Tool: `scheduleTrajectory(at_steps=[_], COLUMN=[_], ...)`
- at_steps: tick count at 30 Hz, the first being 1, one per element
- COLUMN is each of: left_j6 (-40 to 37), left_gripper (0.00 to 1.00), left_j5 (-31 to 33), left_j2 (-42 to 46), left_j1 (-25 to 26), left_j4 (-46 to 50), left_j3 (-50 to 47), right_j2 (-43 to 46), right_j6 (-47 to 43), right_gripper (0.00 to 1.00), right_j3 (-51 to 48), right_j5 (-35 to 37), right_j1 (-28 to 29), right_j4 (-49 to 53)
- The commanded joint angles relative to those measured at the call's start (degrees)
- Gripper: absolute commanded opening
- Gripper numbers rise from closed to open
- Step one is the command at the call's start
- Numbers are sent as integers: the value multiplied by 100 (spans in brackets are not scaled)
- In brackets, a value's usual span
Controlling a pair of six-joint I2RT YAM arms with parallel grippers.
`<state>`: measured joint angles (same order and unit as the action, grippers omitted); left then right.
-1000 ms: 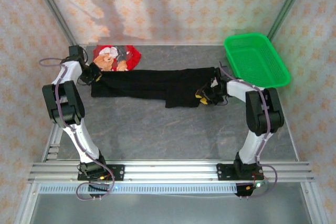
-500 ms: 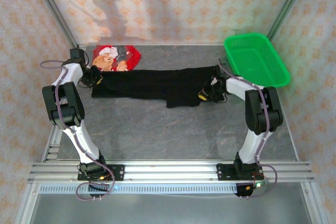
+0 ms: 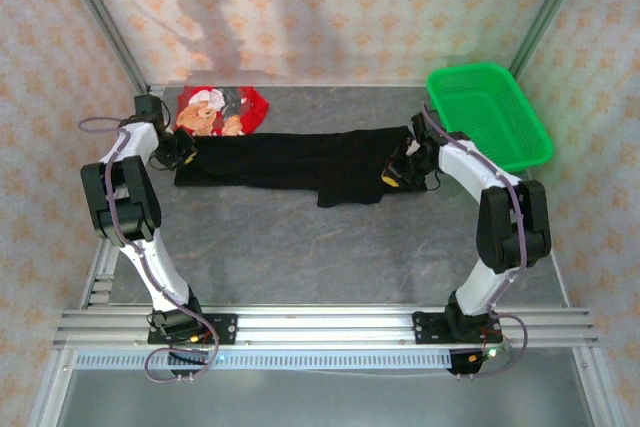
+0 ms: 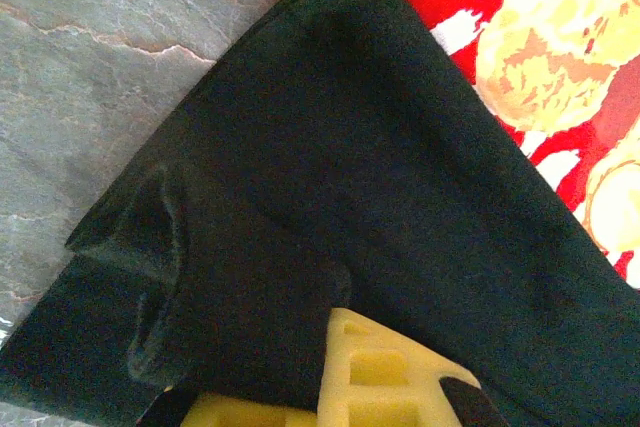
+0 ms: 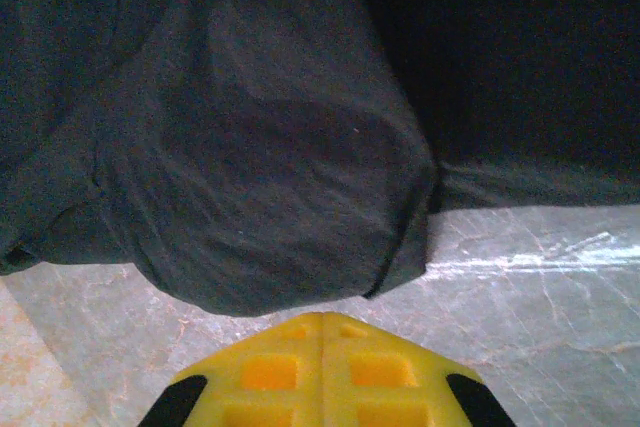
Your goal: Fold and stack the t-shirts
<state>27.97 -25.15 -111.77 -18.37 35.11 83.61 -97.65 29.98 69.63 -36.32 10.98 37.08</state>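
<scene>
Top external view, findings as observed. The black t-shirt (image 3: 290, 162) lies on the table (image 3: 300, 247) as a long band running left to right across the far half, with a flap hanging toward the near side at its right part. The red t-shirt (image 3: 222, 110) lies crumpled at the far left, print upward, and its near edge touches the black band's far left corner. A green basket (image 3: 488, 112) sits at the far right corner, apart from both of the 2 shirts.

The left gripper (image 3: 185, 150) is at the left end of the black t-shirt. The right gripper (image 3: 395, 175) is at its right end, low over the cloth.

Left wrist view: the left gripper (image 4: 310, 367) is clamped on the black t-shirt (image 4: 330, 167). Cloth runs down between its 2 yellow fingers and drapes over the left one. A small pucker stands in the fabric on the left. The red t-shirt (image 4: 560, 67) shows past the black hem at upper right, with bare table (image 4: 110, 37) at upper left.

Right wrist view: the right gripper (image 5: 323, 322) is closed, its yellow pads pressed together along a centre seam. The tips sit right at the edge of a rounded fold of the black t-shirt (image 5: 260, 147). I cannot tell whether any cloth is caught. Grey table (image 5: 540, 277) shows on both sides.
</scene>
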Motion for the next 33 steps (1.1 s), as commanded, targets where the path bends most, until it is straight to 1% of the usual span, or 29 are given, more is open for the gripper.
scheduleTrajectory(at_steps=[1, 3, 7, 8, 10, 11, 13, 15, 18, 25, 26, 27, 30, 31, 33], left_j6=[-193, -204, -194, -203, -221, -231, -256, -248, -221, -296, -300, -297, -283, -272, -291], left_gripper=[0, 0, 0, 0, 0, 0, 0, 0, 0, 0, 0, 0, 0, 0, 0], left_j5=[-52, -52, -61, -69, -78, -86, -112, -139, -186, -175, -167, -162, -166, -166, -166], left_j2=[199, 386, 417, 434, 487, 503, 498, 491, 539, 682, 697, 701, 684, 681, 702], left_j1=[25, 22, 24, 27, 27, 22, 27, 27, 27, 27, 19, 24, 26, 22, 27], left_j4=[37, 36, 8, 19, -6, -5, -5, -18, -79, -54, -70, -75, -111, -102, -92], left_j3=[-62, -95, -187, -204, -259, -290, -314, -351, -453, -629, -652, -674, -722, -724, -724], right_j2=[91, 9, -168, -180, -122, -90, -149, -355, -680, -1176, -1195, -1212, -1306, -1282, -1085], right_j6=[-110, -158, -232, -282, -405, -478, -561, -632, -633, -642, -642, -621, -574, -564, -559], right_gripper=[0, 0, 0, 6, 29, 37, 43, 43, 43, 39, 37, 33, 11, 6, 0], right_j3=[518, 834, 1039, 1038, 892, 778, 608, 589, 614, 721, 714, 718, 828, 887, 917], right_j5=[312, 423, 413, 540, 898, 1010, 1017, 919, 821, 892, 903, 924, 988, 977, 959], right_j1=[103, 131, 196, 203, 210, 198, 182, 183, 183, 190, 193, 193, 192, 193, 194], right_j4=[703, 1080, 1251, 1351, 1389, 1287, 949, 700, 355, 171, 113, 69, 70, 147, 301])
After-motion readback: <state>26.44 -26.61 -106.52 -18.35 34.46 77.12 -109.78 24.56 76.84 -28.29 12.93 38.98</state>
